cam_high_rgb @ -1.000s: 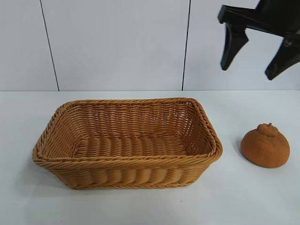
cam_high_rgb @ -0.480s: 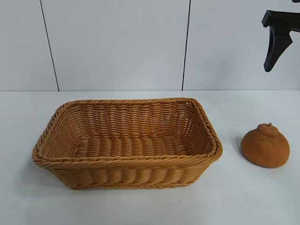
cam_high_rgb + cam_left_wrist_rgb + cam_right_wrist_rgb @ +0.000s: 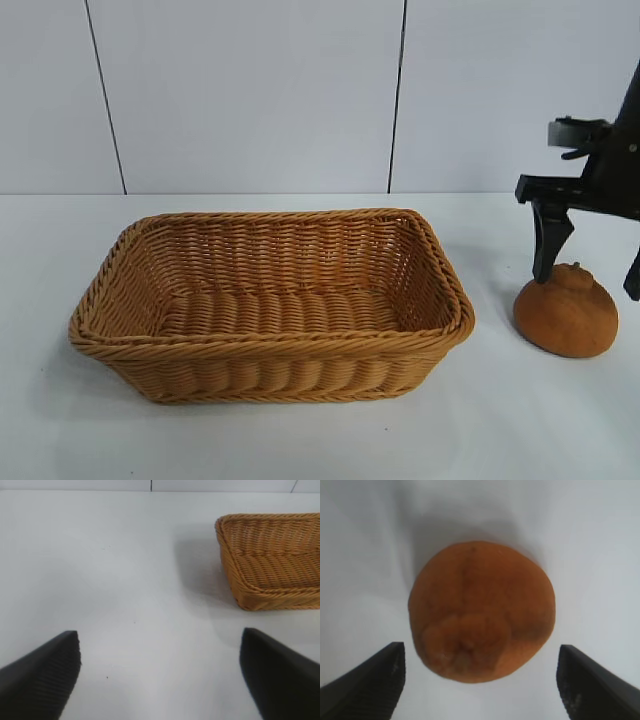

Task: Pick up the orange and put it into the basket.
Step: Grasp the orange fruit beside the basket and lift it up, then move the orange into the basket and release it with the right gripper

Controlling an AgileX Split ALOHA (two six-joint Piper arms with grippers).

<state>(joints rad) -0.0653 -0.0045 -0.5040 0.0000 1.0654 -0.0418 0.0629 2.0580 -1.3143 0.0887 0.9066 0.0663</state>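
Exterior view: rough brownish-orange fruit (image 3: 566,315) on white table (image 3: 520,420), beside tan wicker basket (image 3: 270,300); right gripper (image 3: 590,285) straddling it, fingers spread, holding nothing; left gripper (image 3: 160,675) wide open, empty.

The right gripper (image 3: 590,262) is matte black throughout, built from angular plastic-looking parts: a flat crossbar carries its fingers (image 3: 548,240), which taper from a broad top to a narrow blunt tip. A small bracket juts out above the crossbar. Seen from the right wrist, the fingers (image 3: 367,687) show finely ribbed inner faces. The left gripper (image 3: 160,675) has matching black wedge-shaped fingers (image 3: 42,680) with the same ribbing.
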